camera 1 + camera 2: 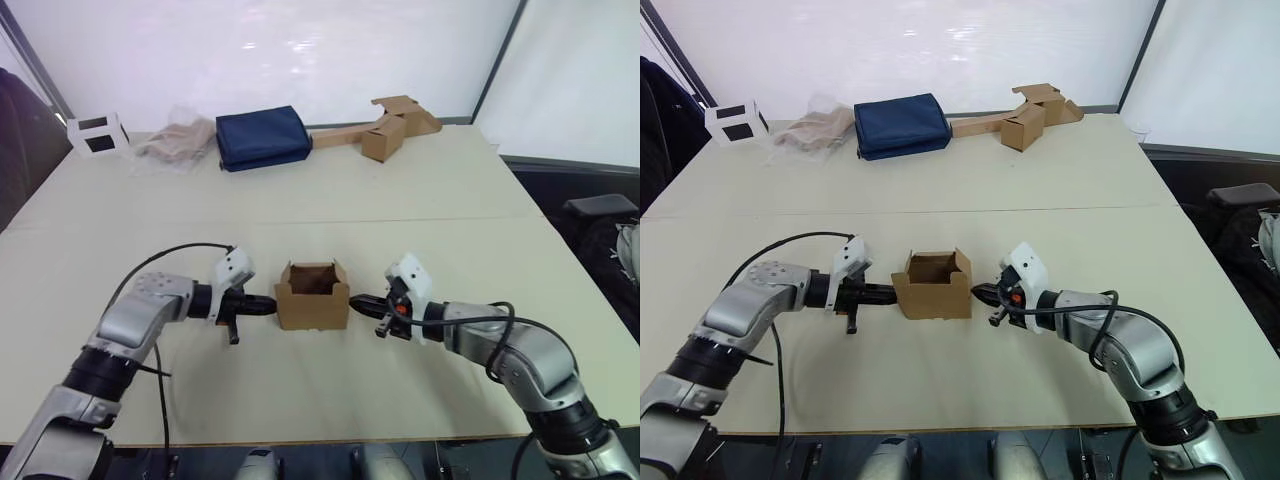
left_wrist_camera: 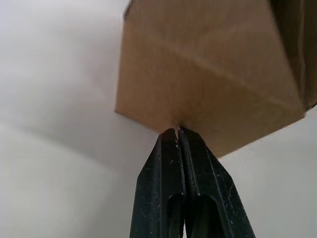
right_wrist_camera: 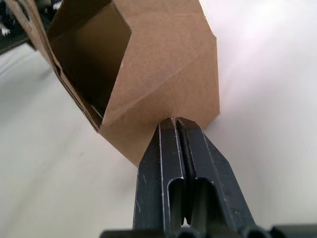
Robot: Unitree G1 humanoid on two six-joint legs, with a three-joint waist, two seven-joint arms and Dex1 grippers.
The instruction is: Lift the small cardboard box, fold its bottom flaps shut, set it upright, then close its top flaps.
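- small cardboard box (image 1: 312,294) sits on the table (image 1: 420,200) at the lower centre of the head views, open end up, pinned between my two grippers.
- left gripper (image 1: 268,306) has its black fingers pressed together into one wedge, holding nothing; the tip touches the box's left wall, as the left wrist view shows.
- right gripper (image 1: 360,300) is likewise closed to a point and empty, its tip against the opposite wall low down.
- i judge the two closed tips are set opposite each other so i can squeeze the box from both sides and lift it, since neither jaw could span a wall this wide.
- top flaps (image 1: 312,270) stand up around the rim, leaving the dark inside open; the bottom flaps are under the box and i cannot see them.
- box is plain brown corrugated board, matte, roughly cubic, with crisp fold creases; it looks light and likely to buckle or slip under point pressure.
- table is pale, smooth and flat.
- along the upper edge of the frame, well apart: a white cube (image 1: 98,134), a crumpled clear bag (image 1: 176,142), a folded navy cloth (image 1: 263,138), and another brown box on a long cardboard strip (image 1: 385,130).
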